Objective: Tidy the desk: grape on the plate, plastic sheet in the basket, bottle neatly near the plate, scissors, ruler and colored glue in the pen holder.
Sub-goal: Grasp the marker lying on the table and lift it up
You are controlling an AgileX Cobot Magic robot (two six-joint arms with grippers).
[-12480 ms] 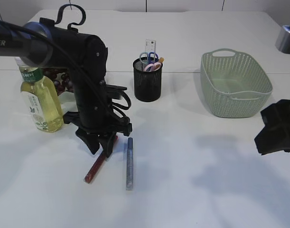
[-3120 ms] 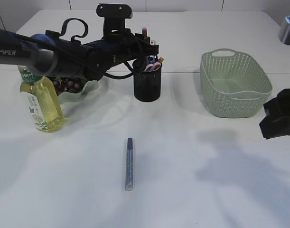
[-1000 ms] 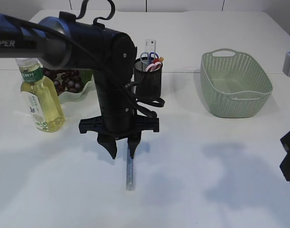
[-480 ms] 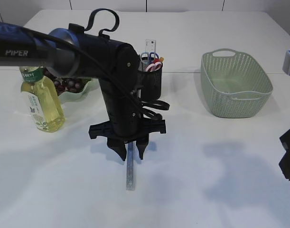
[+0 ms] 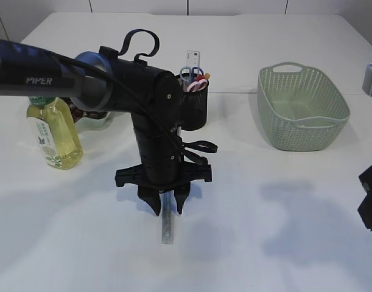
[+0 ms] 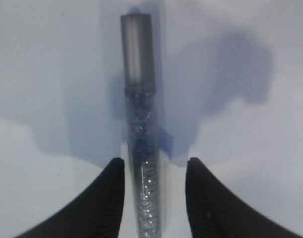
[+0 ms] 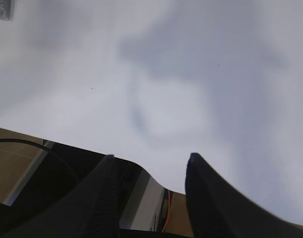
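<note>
Glue stick (image 6: 143, 163) between left fingers (image 6: 109, 198)

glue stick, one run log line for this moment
left tool: open, straddling glue stick | glue stick: flat on table | right tool: open, empty

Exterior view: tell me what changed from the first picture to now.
The red glue stick is gone from the table. The left gripper now straddles the blue glitter glue stick, jaws open, not closed on it. The right gripper has pulled back toward the right edge. The black mesh pen holder, the green basket and the yellow bottle stayed put.
</note>
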